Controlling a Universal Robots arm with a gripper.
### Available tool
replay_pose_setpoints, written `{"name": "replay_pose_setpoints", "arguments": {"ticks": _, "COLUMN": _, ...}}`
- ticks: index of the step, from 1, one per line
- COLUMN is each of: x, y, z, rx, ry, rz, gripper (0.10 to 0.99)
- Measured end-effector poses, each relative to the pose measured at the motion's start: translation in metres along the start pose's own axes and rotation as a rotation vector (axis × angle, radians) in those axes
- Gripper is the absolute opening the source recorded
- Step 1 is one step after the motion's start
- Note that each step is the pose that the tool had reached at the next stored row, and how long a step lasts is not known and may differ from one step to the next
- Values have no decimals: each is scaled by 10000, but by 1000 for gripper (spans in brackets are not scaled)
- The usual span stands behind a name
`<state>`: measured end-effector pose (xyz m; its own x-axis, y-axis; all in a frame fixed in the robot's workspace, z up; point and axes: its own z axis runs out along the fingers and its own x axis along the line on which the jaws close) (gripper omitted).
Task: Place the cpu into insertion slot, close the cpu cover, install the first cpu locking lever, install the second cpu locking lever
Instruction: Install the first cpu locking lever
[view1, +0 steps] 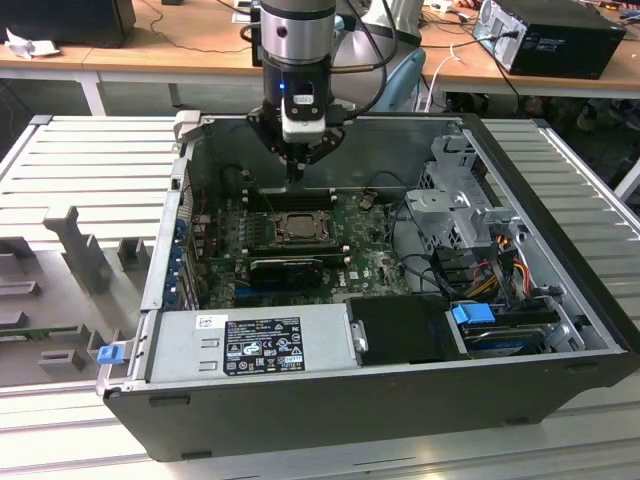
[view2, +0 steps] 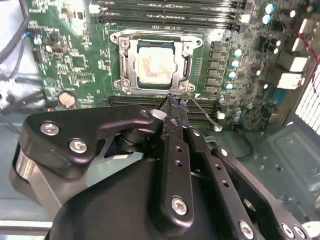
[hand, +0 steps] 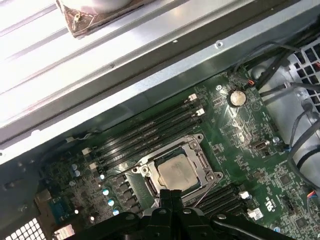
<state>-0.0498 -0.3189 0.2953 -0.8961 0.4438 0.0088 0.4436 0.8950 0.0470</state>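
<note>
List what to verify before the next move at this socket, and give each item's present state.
1. cpu lying flat in the insertion slot: ok.
2. cpu cover down around the cpu: ok.
3. Locking lever latched: not ok, a thin rod angles away from the socket corner.
4. Other lever latched: cannot tell.
5. Gripper well above the socket, fingers together: ok.
6. Gripper touching the rod: no.
</note>
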Motion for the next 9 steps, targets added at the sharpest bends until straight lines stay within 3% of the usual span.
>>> {"name": "replay_pose_setpoints", "arguments": {"ticks": 9, "x": 0, "y": 0, "z": 7, "rx": 17, "ry": 86, "rz": -1827, "gripper": 106}}
